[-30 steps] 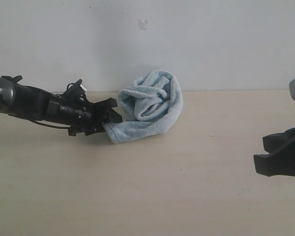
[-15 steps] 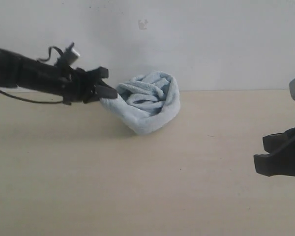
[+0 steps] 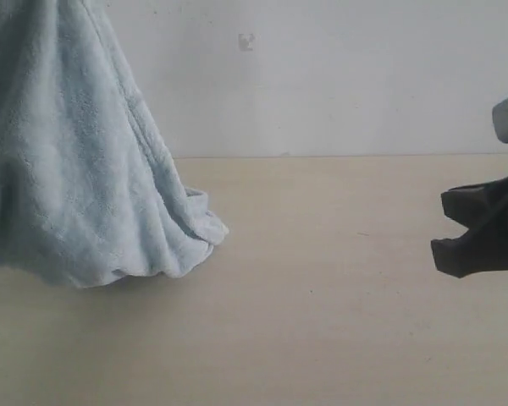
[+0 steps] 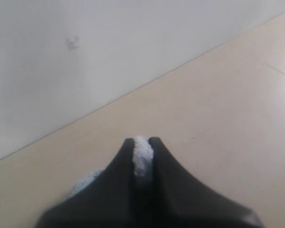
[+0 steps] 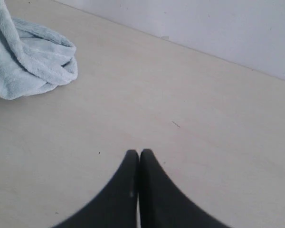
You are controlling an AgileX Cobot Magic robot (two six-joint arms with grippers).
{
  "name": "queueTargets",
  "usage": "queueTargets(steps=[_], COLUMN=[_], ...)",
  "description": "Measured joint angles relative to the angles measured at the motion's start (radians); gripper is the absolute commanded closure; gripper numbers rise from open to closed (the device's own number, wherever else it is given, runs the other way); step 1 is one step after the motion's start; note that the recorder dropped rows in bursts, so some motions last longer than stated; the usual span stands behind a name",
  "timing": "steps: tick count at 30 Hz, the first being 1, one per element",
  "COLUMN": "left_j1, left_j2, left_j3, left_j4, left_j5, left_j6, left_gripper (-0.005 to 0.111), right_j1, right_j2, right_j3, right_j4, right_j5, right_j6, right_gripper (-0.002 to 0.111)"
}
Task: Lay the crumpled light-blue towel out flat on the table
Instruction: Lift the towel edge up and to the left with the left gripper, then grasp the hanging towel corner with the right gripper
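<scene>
Pinching towel [image 3: 85, 169] w/ L tool [image 4: 142, 141] up high, R tool [image 5: 139, 154] closed

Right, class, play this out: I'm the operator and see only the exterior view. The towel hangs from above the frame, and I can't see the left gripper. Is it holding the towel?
Observer: Yes. The left wrist view shows the left gripper shut on a tuft of the towel.
Operator: And the right gripper? I see only a dark shape at the edge.
Observer: The right wrist view shows the right gripper shut, fingertips together, holding nothing.
Operator: Is the towel off the table?
Observer: No. That view shows its lower folds bunched on the table.
</scene>
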Motion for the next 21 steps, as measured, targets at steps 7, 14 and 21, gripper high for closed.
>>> queueTargets(steps=[7,14,21], left_j1=[0.000,-0.002,-0.002], left_j2=[-0.033,-0.107,-0.183], left_j3=[-0.027,-0.029,-0.031], left_j4=[0.035,0.651,0.681], left_j5=[0.062,0.105,0.100], left_j6=[-0.062,-0.402,-0.436], left_gripper=[0.103,0.103,0.103], right_j1=[0.000,0.000,0.002], right_j2=[0.142,0.435,0.699], right_j3=[-0.036,-0.221,-0.369], right_j4=[-0.002,-0.007,-0.009], right_j5=[-0.010,-0.102,-0.124], right_j6=[-0.085,-0.248,-0.459], right_gripper=[0.080,0.057,0.057])
